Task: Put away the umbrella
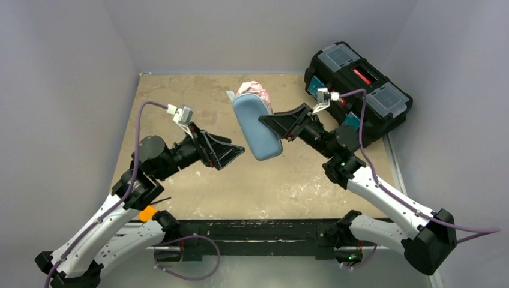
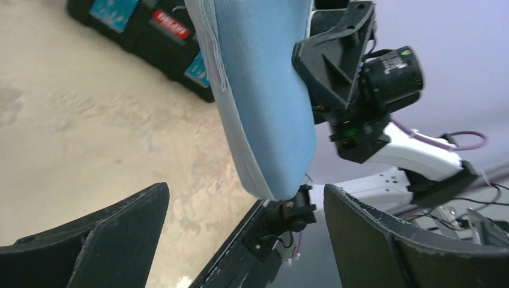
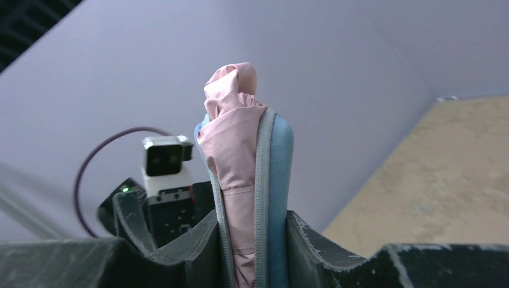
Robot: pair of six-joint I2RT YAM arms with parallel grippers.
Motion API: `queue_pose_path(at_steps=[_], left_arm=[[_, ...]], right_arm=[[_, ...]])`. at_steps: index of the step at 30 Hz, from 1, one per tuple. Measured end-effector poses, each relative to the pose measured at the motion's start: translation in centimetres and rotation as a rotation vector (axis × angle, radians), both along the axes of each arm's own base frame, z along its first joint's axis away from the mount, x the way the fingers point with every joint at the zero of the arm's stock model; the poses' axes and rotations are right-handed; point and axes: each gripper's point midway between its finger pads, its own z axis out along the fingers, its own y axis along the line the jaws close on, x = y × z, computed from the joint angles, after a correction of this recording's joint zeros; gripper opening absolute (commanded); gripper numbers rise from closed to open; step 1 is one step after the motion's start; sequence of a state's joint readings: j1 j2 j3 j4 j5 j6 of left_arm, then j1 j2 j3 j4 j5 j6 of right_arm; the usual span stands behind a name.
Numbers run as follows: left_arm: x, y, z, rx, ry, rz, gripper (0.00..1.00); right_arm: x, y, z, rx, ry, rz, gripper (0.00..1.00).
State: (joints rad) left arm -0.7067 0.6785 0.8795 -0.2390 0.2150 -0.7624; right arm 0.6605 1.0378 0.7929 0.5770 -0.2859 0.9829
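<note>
A black toolbox stands at the far right corner of the sandy desk. Over the desk's middle, a blue oval case appears to be held clear of the surface by the right arm, whose jaws are closed partway and clamped across its flanks. The left arm is set just beside the case's near end, its jaws spread wide with nothing gripped. The umbrella is lodged inside the unzipped case, with its bunched pink tip sticking out of the far end. It is judged light, soft and slippery over a stiff core. The protruding fabric is best pressed in gently while the shell is steadied.
</note>
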Motion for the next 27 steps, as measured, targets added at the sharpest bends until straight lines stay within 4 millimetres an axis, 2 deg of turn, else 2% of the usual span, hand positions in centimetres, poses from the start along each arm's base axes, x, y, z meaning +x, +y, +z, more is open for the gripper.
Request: queue_pose_path(at_steps=[3,7,12,18,19,20,21,23,24,25,27], left_arm=[[-0.1,-1.4,2.8,-0.045,-0.070,-0.075,0.98],[0.1,-3.1,4.2,-0.086,-0.128,-0.150,0.90],[0.9,-5.4,4.2,-0.099,-0.124,-0.229,0.55],[0.5,-6.0,5.3,-0.120,-0.137,-0.278,0.20],[0.4,-6.0,5.4,-0.120,-0.139,-0.283,0.13],[0.4,-6.0,5.5,-0.119,-0.138,-0.286,0.07],[0.3,-6.0,5.6,-0.114,-0.138,-0.289,0.02],[0.1,-5.9,5.6,-0.101,-0.136,-0.292,0.00],[0.1,-5.8,5.4,-0.088,-0.131,-0.291,0.00],[0.0,-5.6,5.1,-0.068,-0.126,-0.287,0.00],[0.0,-5.1,4.4,-0.027,-0.105,-0.269,0.00]], right_arm=[[-1.7,-0.2,2.9,0.079,-0.093,0.058,0.00],[-2.9,-0.2,4.4,0.126,-0.142,0.111,0.00],[-3.4,0.1,4.8,0.154,-0.157,0.158,0.00],[-3.2,0.1,5.0,0.165,-0.165,0.159,0.00],[-3.3,0.1,5.1,0.167,-0.172,0.159,0.06],[-3.3,0.0,5.1,0.168,-0.175,0.159,0.19],[-3.4,0.1,5.1,0.167,-0.177,0.161,0.37],[-3.5,0.1,5.1,0.164,-0.182,0.168,0.67],[-3.6,0.2,5.0,0.157,-0.184,0.172,0.75],[-3.5,0.2,4.8,0.151,-0.178,0.173,0.94],[-3.3,0.5,4.4,0.112,-0.169,0.168,0.99]])
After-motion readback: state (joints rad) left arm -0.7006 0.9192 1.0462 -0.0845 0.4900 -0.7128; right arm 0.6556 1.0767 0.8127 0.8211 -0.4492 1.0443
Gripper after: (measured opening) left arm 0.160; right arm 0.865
